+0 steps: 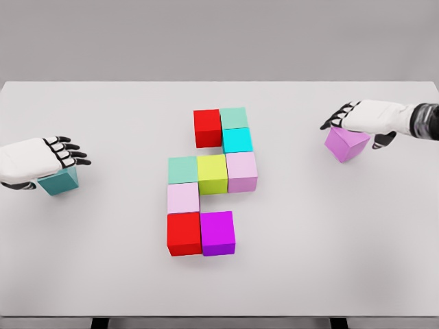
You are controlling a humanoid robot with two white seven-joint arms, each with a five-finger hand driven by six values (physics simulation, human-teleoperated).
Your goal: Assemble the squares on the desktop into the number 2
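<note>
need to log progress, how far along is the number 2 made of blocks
Done: nine blocks form most of the 2, from the red block at top to the magenta block at the bottom. In hand: right hand on a tilted purple block, left hand over a teal block. Left: both still sit apart.

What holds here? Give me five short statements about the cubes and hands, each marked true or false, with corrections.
1. The yellow-green cube sits between a pale green cube and a pale pink cube. True.
2. The red cube at the top stands alone, apart from the others. False: it touches the mint cube.
3. The right hand is over a tilted violet cube. True.
4. The left hand is over a yellow cube. False: the cube under it is a teal cube.
5. The magenta cube sits beside the red cube at the bottom. True.
</note>
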